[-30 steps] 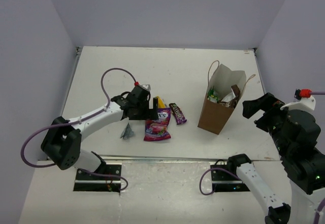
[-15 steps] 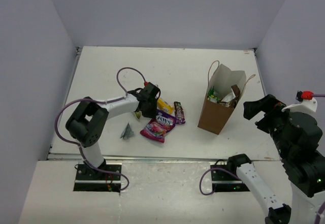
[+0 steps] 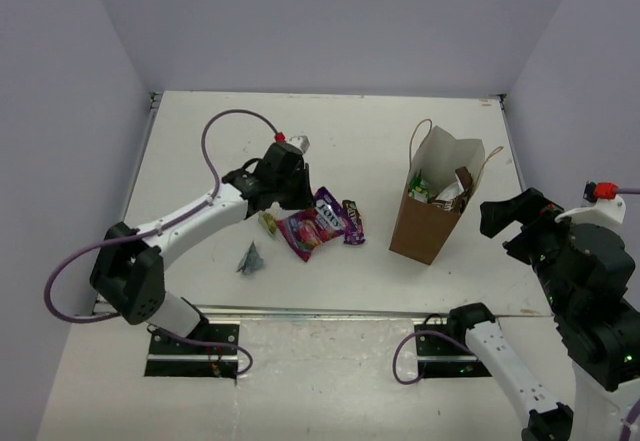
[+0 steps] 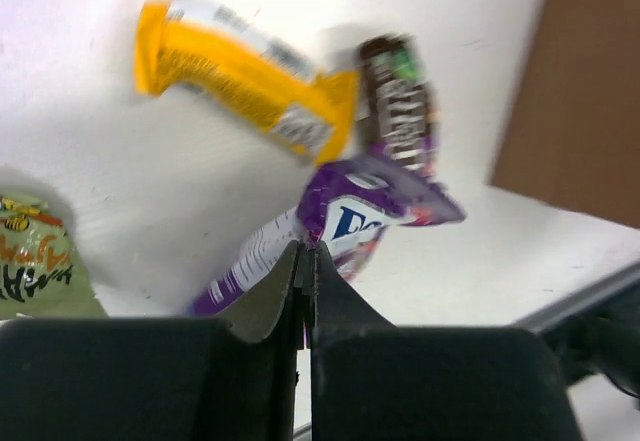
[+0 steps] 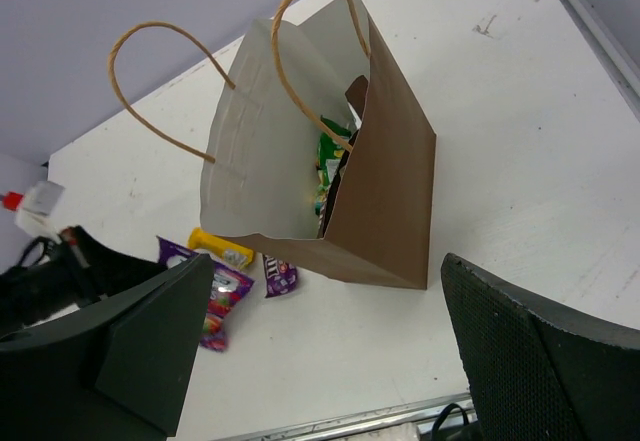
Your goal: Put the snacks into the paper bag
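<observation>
While the small grey wrapper [image 3: 250, 258] lies alone at the left of the worktop [image 3: 350, 131], with a green packet [image 3: 268, 223] just to its right, the left hand [image 4: 306, 266] has its fingers pressed together on one edge of the purple Fox's pouch [image 3: 315, 227]. The pouch hangs from that pinch and slopes down toward the worktop (whether its far end touches, I cannot tell). It looks like light, soft, glossy film, so it is likely to flop and may slip; a hold well in from the seam should serve better than one at the very corner. Next to it lie the yellow bar [image 4: 240, 76] and the dark brown bar [image 4: 400, 111], both probably stiffer and best taken across their narrow width. Further right stands the paper bag [image 3: 430, 211], upright, mouth open, with packets showing inside. It looks thin and light, so a dragged pouch could tip it. At the far right, the right hand [image 3: 508, 229] hovers near the bag with fingers wide apart, holding nothing.
</observation>
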You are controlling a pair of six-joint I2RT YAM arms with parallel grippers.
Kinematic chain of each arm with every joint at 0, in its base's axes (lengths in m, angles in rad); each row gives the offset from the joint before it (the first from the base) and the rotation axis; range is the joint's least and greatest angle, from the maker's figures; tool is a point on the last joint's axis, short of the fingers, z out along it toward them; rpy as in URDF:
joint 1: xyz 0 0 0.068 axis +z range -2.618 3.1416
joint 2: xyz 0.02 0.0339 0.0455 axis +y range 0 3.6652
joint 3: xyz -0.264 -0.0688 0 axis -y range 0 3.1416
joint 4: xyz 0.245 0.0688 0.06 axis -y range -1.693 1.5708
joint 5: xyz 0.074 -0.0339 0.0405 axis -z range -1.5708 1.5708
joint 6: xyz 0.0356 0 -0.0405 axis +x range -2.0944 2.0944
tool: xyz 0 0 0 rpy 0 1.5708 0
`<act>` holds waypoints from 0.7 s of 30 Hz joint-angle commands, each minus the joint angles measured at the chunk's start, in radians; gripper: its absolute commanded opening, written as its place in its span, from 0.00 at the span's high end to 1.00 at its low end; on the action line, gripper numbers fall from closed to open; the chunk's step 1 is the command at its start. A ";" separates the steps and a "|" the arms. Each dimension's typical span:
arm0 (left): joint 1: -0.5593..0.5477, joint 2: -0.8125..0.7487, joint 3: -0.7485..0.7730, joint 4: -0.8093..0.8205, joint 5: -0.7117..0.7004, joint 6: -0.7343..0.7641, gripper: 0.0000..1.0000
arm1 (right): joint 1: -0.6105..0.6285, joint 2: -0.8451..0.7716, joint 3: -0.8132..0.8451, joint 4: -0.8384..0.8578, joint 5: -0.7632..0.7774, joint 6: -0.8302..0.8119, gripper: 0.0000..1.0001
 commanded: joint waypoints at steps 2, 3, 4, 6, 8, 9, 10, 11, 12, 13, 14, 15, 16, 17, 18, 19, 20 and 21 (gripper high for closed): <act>0.005 -0.126 0.145 0.055 0.089 0.016 1.00 | 0.003 0.012 -0.005 0.025 0.007 0.000 0.01; 0.005 -0.130 0.183 0.055 0.108 0.022 1.00 | 0.004 0.012 -0.006 0.025 -0.001 0.000 0.01; 0.005 -0.137 0.200 0.057 0.141 0.022 1.00 | 0.003 0.012 -0.006 0.025 -0.002 0.002 0.01; 0.005 -0.163 0.226 0.087 0.171 0.021 1.00 | 0.004 0.012 -0.006 0.027 -0.007 0.005 0.01; 0.003 -0.192 0.260 0.114 0.207 0.019 1.00 | 0.003 0.012 -0.005 0.025 -0.015 0.006 0.01; 0.003 -0.201 0.274 0.133 0.217 0.016 1.00 | 0.003 0.012 -0.003 0.025 -0.016 0.006 0.01; 0.003 -0.207 0.307 0.146 0.239 0.016 1.00 | 0.003 0.010 -0.002 0.025 -0.019 0.006 0.01; 0.003 -0.213 0.326 0.155 0.253 0.016 1.00 | 0.003 0.012 -0.002 0.025 -0.021 0.006 0.01; 0.003 -0.213 0.347 0.175 0.269 0.018 1.00 | 0.003 0.010 -0.002 0.025 -0.019 0.008 0.01; 0.003 -0.212 0.369 0.186 0.305 0.018 1.00 | 0.003 0.010 -0.002 0.025 -0.022 0.008 0.01; 0.003 -0.207 0.410 0.196 0.324 0.018 1.00 | 0.004 0.009 -0.002 0.025 -0.028 0.010 0.01; 0.003 -0.201 0.430 0.218 0.344 0.015 1.00 | 0.003 0.009 -0.003 0.025 -0.032 0.010 0.01; 0.003 -0.195 0.450 0.229 0.387 0.012 1.00 | 0.003 0.010 -0.005 0.025 -0.035 0.011 0.01; 0.002 -0.177 0.493 0.236 0.407 0.009 1.00 | 0.004 0.009 -0.005 0.025 -0.038 0.013 0.01; 0.002 -0.166 0.515 0.252 0.427 -0.001 1.00 | 0.004 0.010 -0.003 0.027 -0.038 0.014 0.01; -0.001 -0.157 0.535 0.258 0.454 -0.005 1.00 | 0.004 0.010 -0.002 0.025 -0.038 0.014 0.01; -0.011 -0.140 0.556 0.262 0.457 -0.007 1.00 | 0.004 0.010 -0.002 0.027 -0.038 0.014 0.01; -0.018 -0.134 0.596 0.264 0.454 -0.013 1.00 | 0.004 0.012 0.001 0.027 -0.036 0.014 0.01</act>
